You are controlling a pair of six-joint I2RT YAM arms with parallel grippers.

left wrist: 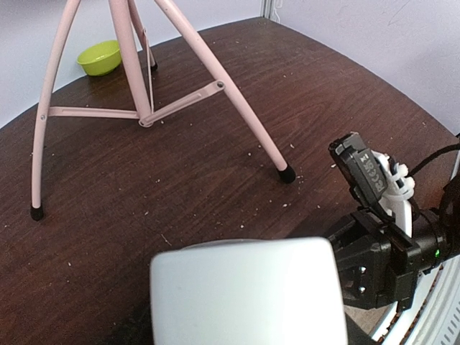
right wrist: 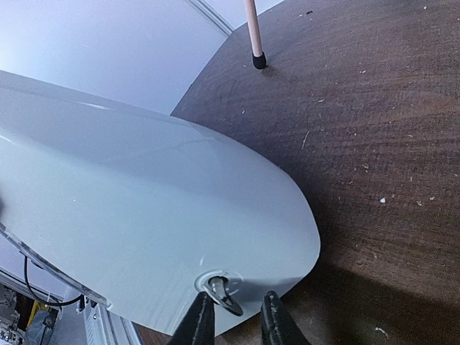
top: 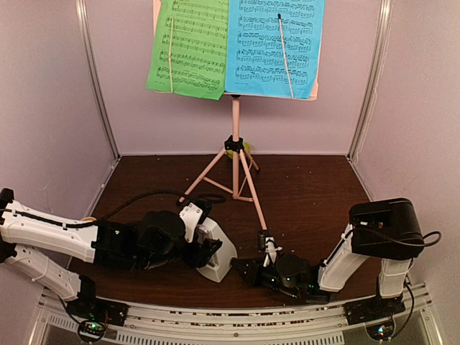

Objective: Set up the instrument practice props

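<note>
Just beyond right jaws, metronome [right wrist: 144,215].

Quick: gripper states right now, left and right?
Left gripper: closed on the metronome.
Right gripper: jaws narrowly apart at the metronome's winding key; grip cannot be told.

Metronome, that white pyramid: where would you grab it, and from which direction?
Grip the metronome high on its body, across two opposite flat faces, coming in level from the side. It is a pyramid that narrows upward, so a hold placed higher has less width to span. Avoid the face with the small winding key.
</note>
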